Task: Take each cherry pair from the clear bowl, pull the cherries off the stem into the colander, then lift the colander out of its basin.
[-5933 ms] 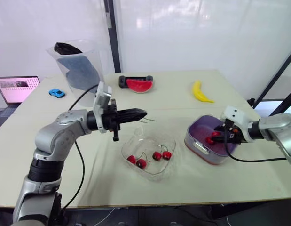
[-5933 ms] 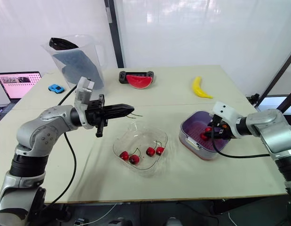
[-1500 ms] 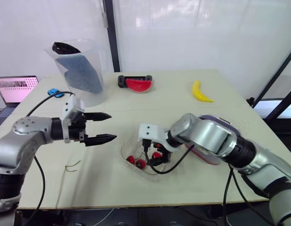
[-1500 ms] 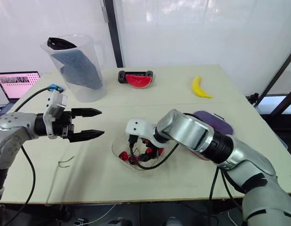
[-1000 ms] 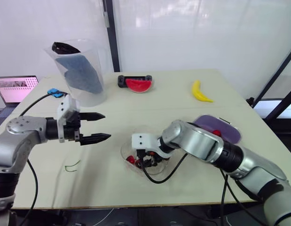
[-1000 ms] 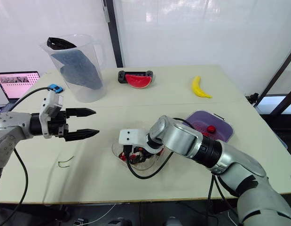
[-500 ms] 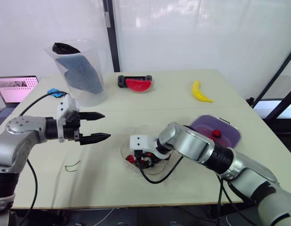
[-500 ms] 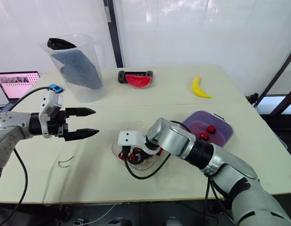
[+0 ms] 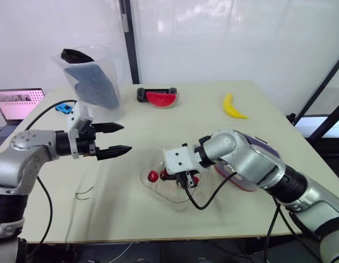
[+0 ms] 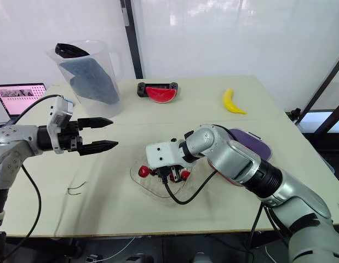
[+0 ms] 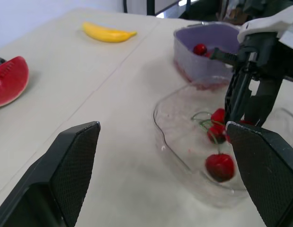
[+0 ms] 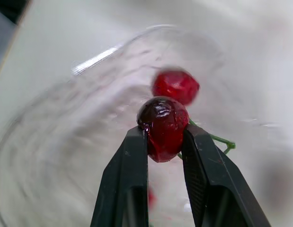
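In the clear bowl near the middle of the table, my right pincer is clamped on one dark, glossy cherry, the two black fingers pinching it across its widest part. A second cherry sits just behind it, and a thin green stem shows beside them; I take it for the pair's, though I cannot see the join. I judge the fruit light, round and slick, soft under the skin. Too hard a squeeze could bruise it or squirt it out of the grip, so I want a firm pinch square on the belly and no more. The stem looks thin and springy, and it will bend rather than resist. For the pull I would take it close to the fork, or take the other cherry itself. My left pincer hangs wide open above the table on the left of the bowl, well apart from it. The purple colander stands just beside the bowl on the right, with a red cherry in it. The second cherry lies at the bowl's left edge. The bowl looks thin and light, so I expect it to slide if nudged.
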`<action>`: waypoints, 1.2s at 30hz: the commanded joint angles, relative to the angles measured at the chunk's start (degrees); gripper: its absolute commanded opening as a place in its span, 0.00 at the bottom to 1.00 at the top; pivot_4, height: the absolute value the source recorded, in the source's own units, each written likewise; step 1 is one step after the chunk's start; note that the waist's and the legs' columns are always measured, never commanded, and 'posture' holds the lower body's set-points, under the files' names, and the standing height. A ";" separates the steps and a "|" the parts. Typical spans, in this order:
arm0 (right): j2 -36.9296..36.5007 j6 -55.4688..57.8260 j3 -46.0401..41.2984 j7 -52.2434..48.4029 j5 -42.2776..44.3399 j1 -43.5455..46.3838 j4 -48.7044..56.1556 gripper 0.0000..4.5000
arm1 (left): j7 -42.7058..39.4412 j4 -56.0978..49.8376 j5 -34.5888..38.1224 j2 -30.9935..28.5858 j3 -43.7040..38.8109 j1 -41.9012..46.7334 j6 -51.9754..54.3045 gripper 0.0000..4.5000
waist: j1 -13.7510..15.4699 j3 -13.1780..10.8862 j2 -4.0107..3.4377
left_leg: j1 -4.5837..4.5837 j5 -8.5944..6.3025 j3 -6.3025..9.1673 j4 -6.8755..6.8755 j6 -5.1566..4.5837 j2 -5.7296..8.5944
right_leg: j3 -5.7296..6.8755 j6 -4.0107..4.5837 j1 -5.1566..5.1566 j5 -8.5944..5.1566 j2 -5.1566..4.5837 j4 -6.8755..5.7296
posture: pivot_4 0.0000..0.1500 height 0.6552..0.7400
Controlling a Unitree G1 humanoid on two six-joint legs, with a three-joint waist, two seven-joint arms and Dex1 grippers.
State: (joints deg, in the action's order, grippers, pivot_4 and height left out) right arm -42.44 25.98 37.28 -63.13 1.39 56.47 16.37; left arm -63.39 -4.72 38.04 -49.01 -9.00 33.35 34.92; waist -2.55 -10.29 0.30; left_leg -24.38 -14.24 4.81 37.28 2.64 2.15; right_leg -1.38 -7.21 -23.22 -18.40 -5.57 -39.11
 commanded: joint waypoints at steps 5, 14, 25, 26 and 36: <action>-0.21 -19.95 -4.67 12.02 -19.02 1.05 -3.94 0.16 | 10.52 -2.41 10.49 8.73 -3.63 8.65 9.90 1.00 | 0.13 0.01 0.07 | -0.01 0.06 0.01 0.10 0.11 0.01 | 0.00 0.00 0.06 0.00 -0.02 -0.01 | 1.00 1.00; 0.74 -37.11 -5.74 28.45 -40.41 -1.17 -8.30 0.16 | 13.01 -0.01 8.66 14.06 -0.58 11.19 9.19 1.00 | 0.07 0.01 0.07 | 0.00 0.28 -0.03 0.01 0.49 0.03 | -0.03 0.00 -0.01 0.00 -0.01 -0.02 | 1.00 1.00; 3.14 -43.27 -8.46 28.75 -44.84 -1.67 -7.72 0.16 | 14.41 3.64 2.97 18.39 2.82 15.39 6.20 1.00 | -0.03 0.01 0.07 | 0.01 0.31 -0.01 -0.01 0.54 0.04 | -0.03 0.00 0.03 0.00 -0.01 0.00 | 1.00 1.00; 3.57 -43.13 -8.84 28.10 -44.54 -1.72 -7.06 0.16 | 14.82 3.84 2.77 18.71 2.86 16.01 6.20 1.00 | -0.01 0.01 0.07 | 0.01 0.31 -0.02 0.00 0.54 0.04 | -0.03 0.00 0.03 0.00 -0.01 0.00 | 1.00 1.00; 5.91 -43.30 -11.49 24.85 -44.21 -1.60 -5.93 0.15 | 14.00 4.39 0.02 19.21 3.88 15.76 4.72 0.00 | -0.03 0.01 0.07 | 0.01 0.31 -0.01 0.00 0.55 0.05 | -0.03 0.00 0.04 0.00 -0.01 0.00 | 1.00 1.00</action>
State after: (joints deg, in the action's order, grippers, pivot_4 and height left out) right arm -37.02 -17.36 28.04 -38.01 -43.62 54.23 8.21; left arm -48.92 0.49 37.99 -29.62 -4.70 48.11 40.71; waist -2.57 -10.27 0.38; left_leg -24.37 -13.92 4.80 37.28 3.19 2.19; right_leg -1.40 -7.21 -23.18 -18.40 -5.57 -39.11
